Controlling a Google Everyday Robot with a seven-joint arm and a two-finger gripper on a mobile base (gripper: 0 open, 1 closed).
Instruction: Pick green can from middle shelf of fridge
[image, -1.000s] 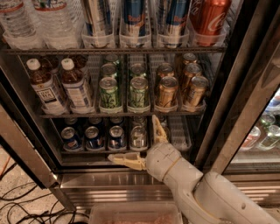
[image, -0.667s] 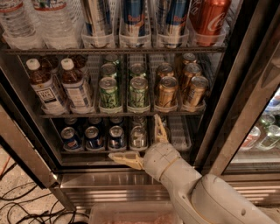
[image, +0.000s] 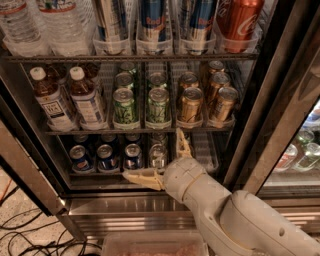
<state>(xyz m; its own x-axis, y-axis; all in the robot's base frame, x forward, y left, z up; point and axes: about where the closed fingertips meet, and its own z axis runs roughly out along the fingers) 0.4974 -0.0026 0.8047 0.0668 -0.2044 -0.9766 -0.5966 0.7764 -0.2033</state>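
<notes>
Two green cans (image: 125, 106) (image: 158, 106) stand at the front of the middle shelf (image: 100, 131) of the fridge (image: 250, 130), with more green cans in rows behind them. My gripper (image: 152, 153) is below and in front of that shelf, level with the lower shelf. It is open wide: one tan finger (image: 183, 144) points up toward the shelf's rail under the gold cans, the other (image: 142, 178) points left. Nothing is between the fingers. The white arm comes in from the lower right.
Gold-bronze cans (image: 191, 104) stand right of the green ones and two tea bottles (image: 52, 102) to the left. Blue cans (image: 81, 159) and a silver can (image: 158, 156) sit on the lower shelf. Tall cans and water bottles fill the top rack. Cables lie on the floor at left.
The gripper has edged slightly upward toward the middle shelf and stays open. The cans have not moved.
</notes>
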